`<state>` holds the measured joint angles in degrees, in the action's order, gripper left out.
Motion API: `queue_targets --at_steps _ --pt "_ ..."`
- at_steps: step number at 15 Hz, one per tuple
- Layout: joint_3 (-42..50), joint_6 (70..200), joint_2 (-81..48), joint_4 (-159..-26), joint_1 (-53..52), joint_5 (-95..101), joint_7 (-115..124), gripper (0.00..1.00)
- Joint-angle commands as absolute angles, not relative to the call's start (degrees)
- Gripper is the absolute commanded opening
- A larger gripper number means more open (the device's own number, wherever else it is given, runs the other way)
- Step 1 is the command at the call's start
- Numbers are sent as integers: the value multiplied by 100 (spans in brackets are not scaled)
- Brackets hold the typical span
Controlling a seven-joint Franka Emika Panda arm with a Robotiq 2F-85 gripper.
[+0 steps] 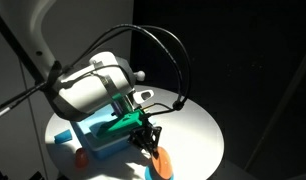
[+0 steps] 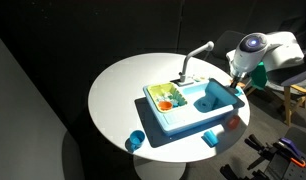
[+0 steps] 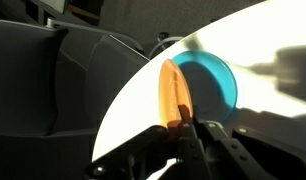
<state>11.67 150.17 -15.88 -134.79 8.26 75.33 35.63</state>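
My gripper (image 3: 181, 121) is shut on the lower edge of a flat orange oval piece (image 3: 172, 90), which stands edge-on in the wrist view. In an exterior view the gripper (image 1: 150, 136) hangs over the near rim of the round white table (image 1: 198, 130), with the orange piece (image 1: 162, 160) below it. A round blue dish (image 3: 209, 80) lies on the table just behind the orange piece. In an exterior view the gripper (image 2: 238, 88) is beside the right end of a blue toy sink (image 2: 183, 125).
The toy sink (image 1: 98, 130) has a grey faucet (image 2: 193, 60) and small orange and green items (image 2: 165, 97) in one basin. A blue cup (image 2: 136, 140), a blue block (image 2: 209, 137) and a red piece (image 2: 231, 122) sit near the table edge. Dark surroundings lie beyond the rim.
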Motion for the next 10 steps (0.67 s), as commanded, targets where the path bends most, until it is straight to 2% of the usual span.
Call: queue_targets --at_steps 1,2,4,10 --pt "1171 15179 -1626 -13476 957 7622 3519 9" --pt "1170 15170 -1636 -13476 954 7612 3518 31" --pt "1165 15155 -1650 -13473 948 7598 3511 35" --pt "1140 15138 -1630 -13481 928 7564 3479 82"
